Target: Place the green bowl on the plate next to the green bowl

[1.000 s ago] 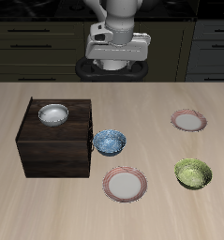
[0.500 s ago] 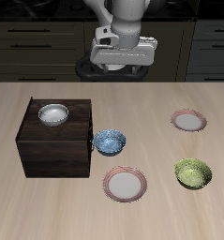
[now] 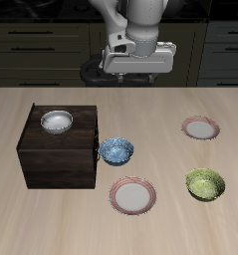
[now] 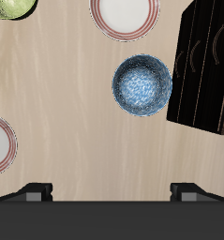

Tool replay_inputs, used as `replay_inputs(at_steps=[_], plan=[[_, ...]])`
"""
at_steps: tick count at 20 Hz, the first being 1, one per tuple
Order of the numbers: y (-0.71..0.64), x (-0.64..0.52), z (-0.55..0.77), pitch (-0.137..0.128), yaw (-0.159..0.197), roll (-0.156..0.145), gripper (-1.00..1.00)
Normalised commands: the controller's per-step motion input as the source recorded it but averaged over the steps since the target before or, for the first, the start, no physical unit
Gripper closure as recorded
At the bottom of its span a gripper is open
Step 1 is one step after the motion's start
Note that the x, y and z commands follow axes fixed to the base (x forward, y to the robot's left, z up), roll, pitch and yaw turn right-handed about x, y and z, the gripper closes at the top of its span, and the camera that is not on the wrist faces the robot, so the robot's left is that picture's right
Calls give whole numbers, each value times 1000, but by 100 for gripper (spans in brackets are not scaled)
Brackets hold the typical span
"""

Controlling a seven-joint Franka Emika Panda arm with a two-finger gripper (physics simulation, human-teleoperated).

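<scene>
A pale wooden surface [image 3: 31, 214] with a soft grain fills most of the scene, and behind its far edge runs a row of dark cabinets [image 3: 36, 45] with slim handles. The robot arm [image 3: 140, 20] rises at the back, its pincer [image 3: 136, 73] held high above the surface near the far edge; its fingers are spread wide apart, and it carries nothing that shows. The green bowl [image 3: 205, 184] sits upright on the surface near the front edge, apart from everything else. The plate [image 3: 132, 194] lies flat beside it, also close to the front edge, with a gap of bare wood between them. Just behind that plate stands a blue speckled bowl [image 3: 117, 150], next to a dark wooden box [image 3: 56, 159]. A white-grey bowl [image 3: 57, 122] rests on top of the box. A second, like plate [image 3: 200, 127] lies farther back, behind the green bowl
</scene>
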Motion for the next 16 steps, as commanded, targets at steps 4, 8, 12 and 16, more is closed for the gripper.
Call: replay_inputs(at_steps=[4,8,12,16], plan=[[135,303,-60,39,14,9,-100],[168,296,109,4,-10,0,-100],[156,251,64,-10,19,-28,-100],[253,306,19,23,26,6,-100]])
